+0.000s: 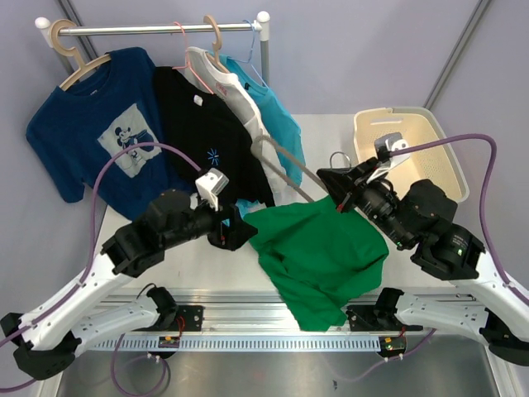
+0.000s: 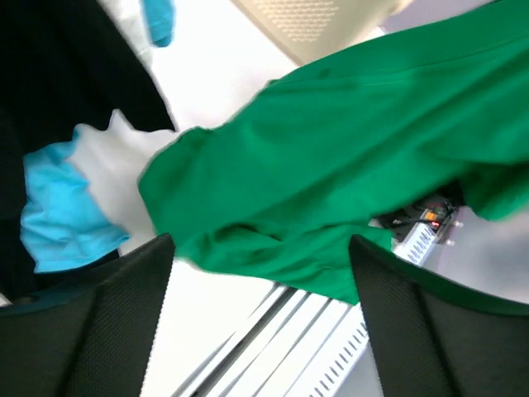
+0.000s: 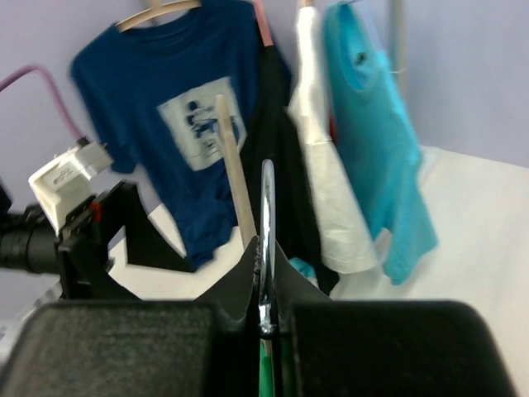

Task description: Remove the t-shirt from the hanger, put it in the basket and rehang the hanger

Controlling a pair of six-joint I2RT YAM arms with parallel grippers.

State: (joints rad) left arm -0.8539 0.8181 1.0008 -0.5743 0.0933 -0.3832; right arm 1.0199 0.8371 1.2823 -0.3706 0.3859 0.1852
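While the right claw point(image 1: 337, 198) sits just right of centre in the overhead view, its two fingers are pressed together on the hanger point(image 1: 293, 165), whose thin grey-brown limbs run bare from the clamp toward the upper left. From the right wrist, the jaws meet on the hanger's slim metal wire with a pale bar point(image 3: 235, 182) rising above them, and a sliver of green shows just below the clamp. The green t-shirt point(image 1: 322, 248) hangs crumpled at lower centre of the overhead frame, its top edge touching the right claw and its lower part draped over the near edge of the white table point(image 1: 207, 265). Whether any part of the hanger is inside the cloth, I cannot tell. The left claw point(image 1: 238, 234) is at the shirt's left edge; its wrist view shows the dark fingers point(image 2: 107, 331) spread wide, pinching nothing, with the green cloth point(image 2: 331, 165) beyond them. At upper left a rail point(image 1: 157, 29) carries a dark blue printed shirt point(image 1: 91, 141), a black one point(image 1: 198, 124) and a turquoise one point(image 1: 264, 99). A cream basket point(image 1: 417, 124) stands at upper right.
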